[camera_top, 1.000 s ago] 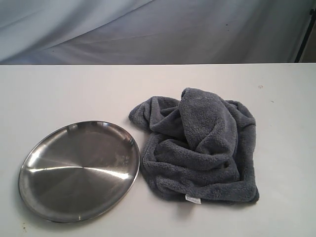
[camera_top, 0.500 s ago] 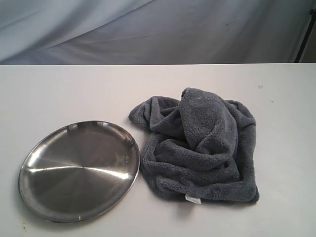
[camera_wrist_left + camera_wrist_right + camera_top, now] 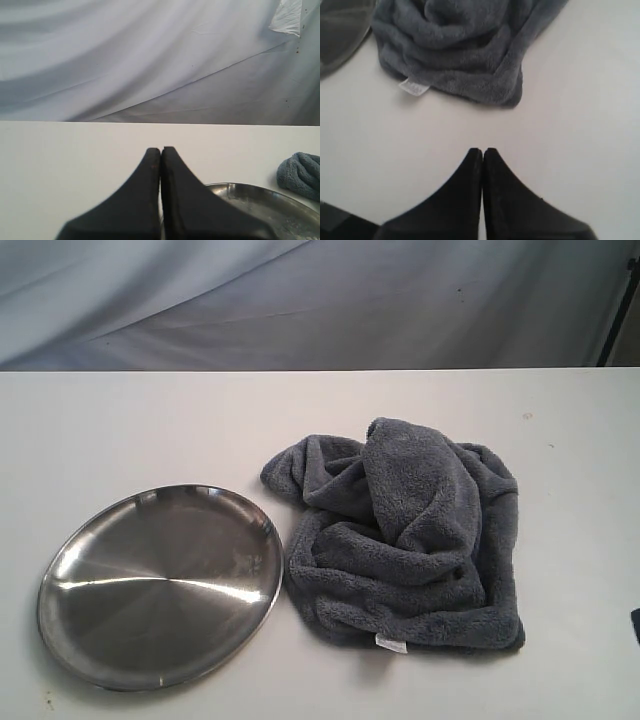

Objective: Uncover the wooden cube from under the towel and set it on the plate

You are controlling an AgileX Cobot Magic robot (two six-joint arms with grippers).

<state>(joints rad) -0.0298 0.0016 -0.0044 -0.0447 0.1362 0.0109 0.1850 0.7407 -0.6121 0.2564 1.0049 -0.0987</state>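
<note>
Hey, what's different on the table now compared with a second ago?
Very little. A dark sliver has appeared at the right edge of the exterior view, likely that side's arm coming in. Nothing was grasped or released. The towel lies bunched as before beside the plate, which has not shifted, and no wooden cube shows yet.

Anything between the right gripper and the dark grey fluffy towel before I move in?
Nothing. In the right wrist view, only bare white tabletop lies between the shut right gripper and the dark grey fluffy towel.
</note>
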